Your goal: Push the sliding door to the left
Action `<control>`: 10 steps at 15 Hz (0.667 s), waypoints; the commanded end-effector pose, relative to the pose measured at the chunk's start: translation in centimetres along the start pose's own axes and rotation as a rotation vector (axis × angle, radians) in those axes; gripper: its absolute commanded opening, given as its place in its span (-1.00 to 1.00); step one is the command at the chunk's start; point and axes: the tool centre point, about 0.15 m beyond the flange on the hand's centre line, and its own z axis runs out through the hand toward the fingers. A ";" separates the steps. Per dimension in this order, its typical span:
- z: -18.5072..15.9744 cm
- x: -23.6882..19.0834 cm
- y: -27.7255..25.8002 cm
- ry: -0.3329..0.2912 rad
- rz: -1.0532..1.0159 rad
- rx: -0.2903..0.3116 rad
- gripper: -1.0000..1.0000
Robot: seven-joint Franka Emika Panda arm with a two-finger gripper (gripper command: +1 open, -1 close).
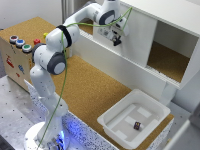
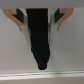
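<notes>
The sliding door (image 1: 136,36) is a flat white panel covering the half of the white cabinet toward the exterior view's left. My gripper (image 1: 116,40) is at the door's front face, at its black bar handle. In the wrist view the black handle (image 2: 38,37) runs between my two fingers (image 2: 20,21), which press against its two sides with the white door panel (image 2: 70,50) behind. The handle itself shows just below the gripper in the exterior view.
The cabinet's other half, toward the exterior view's right, stands open with a cork floor (image 1: 165,59). A white plastic bin (image 1: 114,120) holding a small dark object (image 1: 137,125) sits on the cork table. A wooden box with coloured buttons (image 1: 19,50) stands at the exterior view's left.
</notes>
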 end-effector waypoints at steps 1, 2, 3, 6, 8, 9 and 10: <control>1.9 2.2 -9.2 -0.002 0.015 -0.098 -1.00; 1.7 2.3 -10.4 0.002 0.006 -0.096 -1.00; 1.6 2.4 -11.4 0.003 -0.001 -0.092 -1.00; 1.1 2.4 -14.2 0.011 -0.020 -0.082 -1.00; 0.8 2.2 -15.4 0.016 -0.029 -0.080 -1.00; 0.4 2.0 -15.8 0.027 -0.013 -0.092 -1.00; 0.0 1.6 -16.0 0.042 0.009 -0.111 1.00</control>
